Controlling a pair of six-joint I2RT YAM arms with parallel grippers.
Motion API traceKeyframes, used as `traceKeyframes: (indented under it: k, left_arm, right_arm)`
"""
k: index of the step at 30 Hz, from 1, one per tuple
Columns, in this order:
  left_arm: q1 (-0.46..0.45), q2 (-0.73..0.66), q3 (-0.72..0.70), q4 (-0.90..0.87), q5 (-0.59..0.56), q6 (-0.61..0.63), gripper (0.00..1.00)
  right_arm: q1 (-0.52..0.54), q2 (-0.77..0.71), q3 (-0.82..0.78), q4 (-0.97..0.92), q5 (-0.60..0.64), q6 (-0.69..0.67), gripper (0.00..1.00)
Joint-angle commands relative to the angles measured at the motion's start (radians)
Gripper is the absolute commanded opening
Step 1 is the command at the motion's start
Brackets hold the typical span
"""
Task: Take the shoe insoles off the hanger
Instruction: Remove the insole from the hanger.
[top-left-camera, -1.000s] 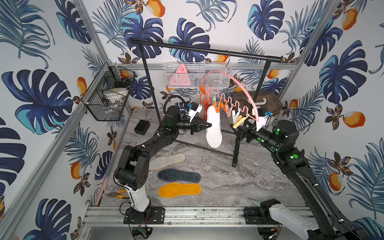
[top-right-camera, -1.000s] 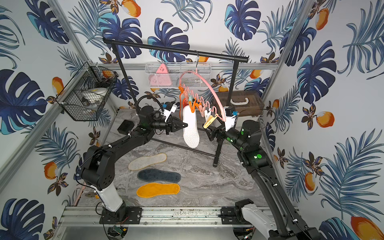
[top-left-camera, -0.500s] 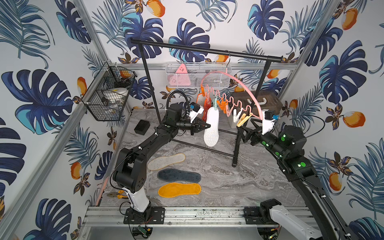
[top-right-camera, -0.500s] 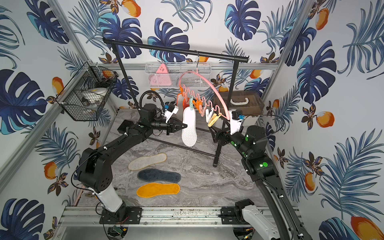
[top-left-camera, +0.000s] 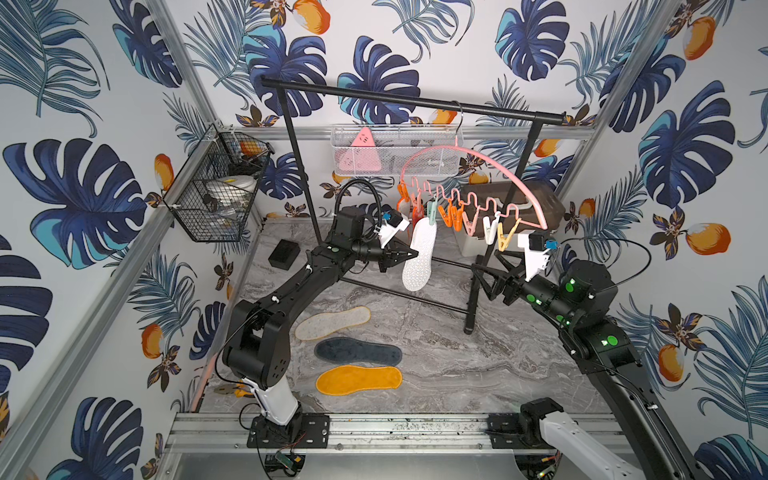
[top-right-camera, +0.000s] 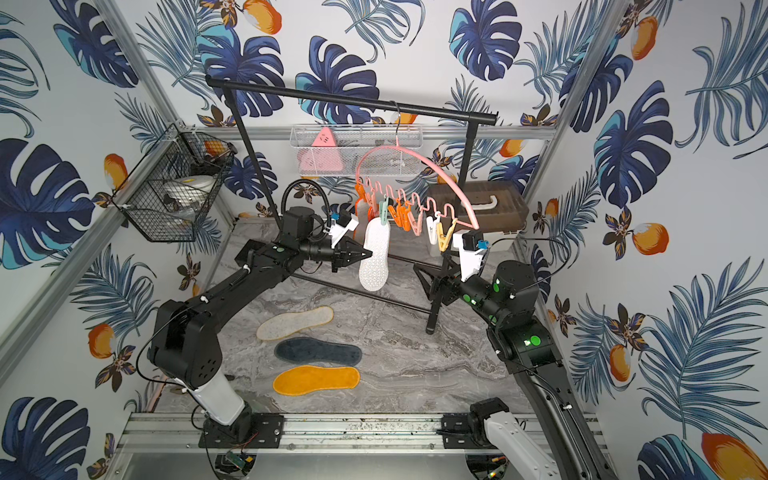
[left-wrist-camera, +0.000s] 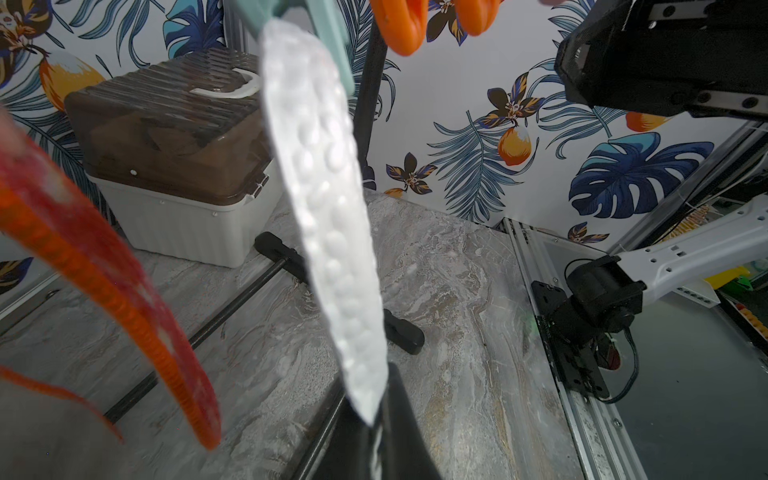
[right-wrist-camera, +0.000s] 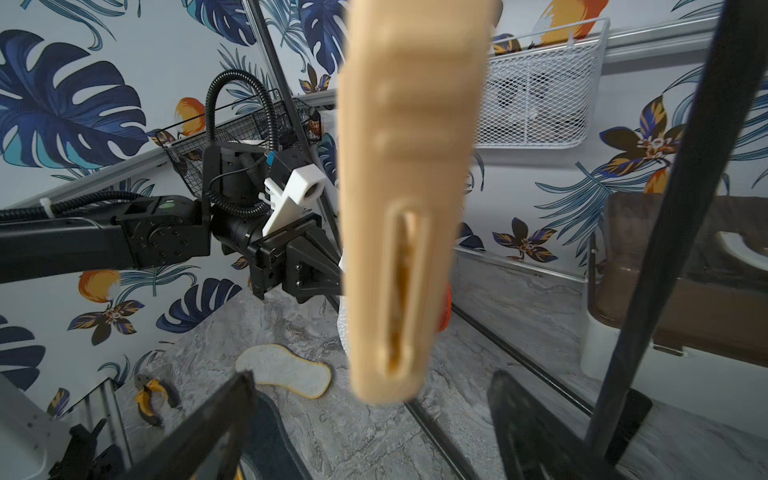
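Arms rise from the front rail (top-left-camera: 395, 432) of the table (top-left-camera: 478, 365), one based at 7 o'clock and one at 5 o'clock. Both reach toward the black garment rail (top-left-camera: 415, 102) at 12 o'clock.

The left arm (top-left-camera: 291, 291) bends at the elbow and stretches its forearm nearly level. The left claw (top-left-camera: 409, 254) is pressed together on the side edge of the white insole (top-left-camera: 419, 257). The left wrist view shows that edge running down between the fingers (left-wrist-camera: 399, 415). This insole hangs upright from a mint clip (top-left-camera: 432, 210) on the wavy bar of the pink hanger (top-left-camera: 457, 146), whose hook sits over the garment rail.

Just behind it, at the 9 o'clock end of the bar, a red-orange mesh insole (left-wrist-camera: 83, 249) hangs too. I cannot tell how many hang there.

The right arm (top-left-camera: 602, 340) leans up and inward with its wrist raised. The right claw (top-left-camera: 488, 266) is spread wide and holds nothing. It sits beside the garment rail's upright post, just below a yellow clip (top-left-camera: 505, 241) at the 3 o'clock end of the bar.

Three insoles lie flat on the table around 8 o'clock, side by side but apart. They are the cream insole with a yellow edge (top-left-camera: 332, 323), the dark navy insole (top-left-camera: 357, 351), and the orange insole (top-left-camera: 359, 379), which is nearest the front.
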Motion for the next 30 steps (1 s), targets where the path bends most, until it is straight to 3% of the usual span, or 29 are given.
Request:
traceKeyframes:
  k: [1, 8, 15, 19, 22, 27, 30]
  left_arm:
    - [0.0, -0.023, 0.018, -0.096, -0.017, 0.071, 0.08]
    - [0.0, -0.061, 0.033, -0.157, -0.095, 0.082, 0.09]
    - [0.0, -0.084, 0.037, -0.171, -0.173, 0.047, 0.09]
    - [0.0, -0.098, 0.019, -0.146, -0.156, 0.006, 0.1]
    - [0.0, -0.11, 0.012, -0.147, -0.153, 0.004, 0.1]
    - [0.0, -0.115, 0.023, -0.172, -0.178, 0.03, 0.1]
    - [0.0, -0.106, 0.03, -0.173, -0.182, 0.033, 0.1]
  right_arm:
    - [0.006, 0.007, -0.002, 0.06, -0.052, 0.035, 0.9]
    - [0.069, 0.019, 0.002, 0.095, 0.078, 0.086, 0.87]
    - [0.252, 0.15, 0.173, -0.035, 0.372, 0.148, 0.83]
    - [0.345, 0.232, 0.26, -0.062, 0.451, 0.166, 0.84]
    - [0.367, 0.245, 0.258, -0.008, 0.429, 0.133, 0.85]
    - [0.366, 0.229, 0.222, 0.024, 0.193, 0.009, 0.87]
    - [0.367, 0.199, 0.143, 0.052, 0.134, -0.04, 0.88]
